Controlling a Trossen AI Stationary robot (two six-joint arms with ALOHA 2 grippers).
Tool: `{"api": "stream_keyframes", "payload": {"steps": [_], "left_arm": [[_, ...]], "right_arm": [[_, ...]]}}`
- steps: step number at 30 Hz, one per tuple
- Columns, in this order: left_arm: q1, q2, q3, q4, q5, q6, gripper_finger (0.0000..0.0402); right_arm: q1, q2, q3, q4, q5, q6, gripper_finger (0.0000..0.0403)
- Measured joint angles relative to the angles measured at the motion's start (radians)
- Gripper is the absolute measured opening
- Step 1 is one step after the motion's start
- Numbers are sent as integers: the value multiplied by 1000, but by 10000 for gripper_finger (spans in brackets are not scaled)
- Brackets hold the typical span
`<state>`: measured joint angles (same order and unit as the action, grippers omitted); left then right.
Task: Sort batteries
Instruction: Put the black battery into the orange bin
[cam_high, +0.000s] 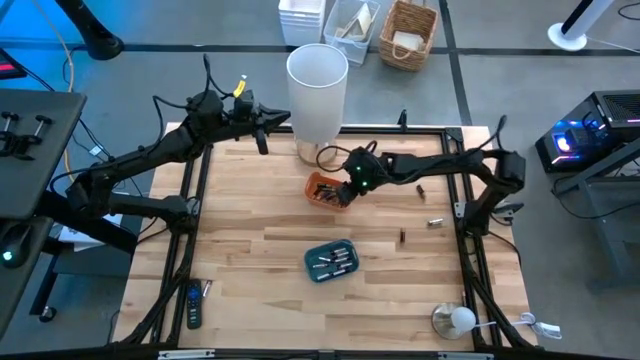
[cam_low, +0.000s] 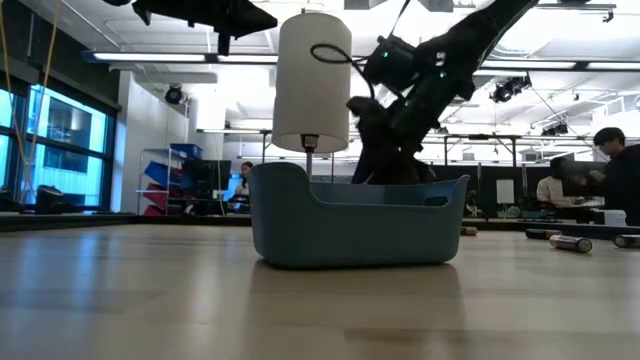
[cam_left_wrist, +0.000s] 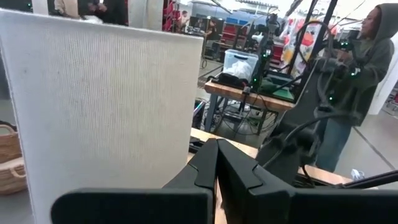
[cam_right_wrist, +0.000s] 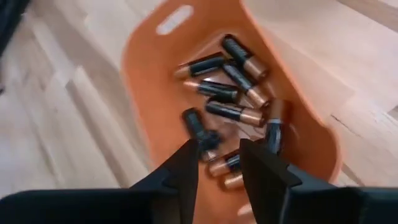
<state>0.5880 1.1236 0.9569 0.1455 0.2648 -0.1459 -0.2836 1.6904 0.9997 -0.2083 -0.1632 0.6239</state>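
Closest to the low camera stands the blue tray (cam_low: 355, 220), near the middle of the table's front half, with silvery batteries (cam_high: 334, 262) lying inside it as the high view shows. Behind it, toward the back edge of the table (cam_high: 260, 250), sits the orange tray (cam_right_wrist: 149, 93), holding a loose heap of dark, copper-ended batteries (cam_right_wrist: 239, 84) that lie across one another. A few more batteries lie on the bare wood toward the right edge: one near the right arm (cam_high: 421, 189), one close to the frame (cam_high: 435, 223), one just right of the blue tray (cam_high: 402, 237).

These cells look small, rigid and dense for their size, with smooth round jackets, so they should roll freely and slip out of a glancing pinch. A hold across the middle of the barrel, fingers square to its length, seems safest; the metal ends offer too little to catch. In the heap, the topmost one lying clear of its neighbours would be easiest to take.

The right gripper (cam_right_wrist: 217, 163) hangs just over the orange tray, its jaws parted to a narrow gap with nothing between them; a battery lies directly beneath, apparently just let go. The left gripper (cam_left_wrist: 216, 163) waits raised at the back left corner of the table, beside the tall white cylinder (cam_high: 317, 92), jaws pressed together and empty. A black remote (cam_high: 194, 305) lies by the front left corner.
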Motion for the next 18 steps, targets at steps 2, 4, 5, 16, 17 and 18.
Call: {"api": "stream_keyframes", "payload": {"steps": [2,4,5,16,17,18], "left_arm": [[0,0,0,-11,-7,0,0],[0,0,0,-22,-8,0,0],[0,0,0,-27,-8,0,0],[0,0,0,-83,-11,-24,0],[0,0,0,-84,-11,-33,0],[0,0,0,-84,-11,-36,0]], "right_arm": [[-7,-40,0,-35,1,-35,126],[-30,-102,1,-112,58,-56,137],[-47,-133,2,-159,104,-54,142],[-440,-148,-32,-480,342,297,165],[-463,-127,-32,-447,334,308,165],[-480,-108,-32,-413,324,318,165]]}}
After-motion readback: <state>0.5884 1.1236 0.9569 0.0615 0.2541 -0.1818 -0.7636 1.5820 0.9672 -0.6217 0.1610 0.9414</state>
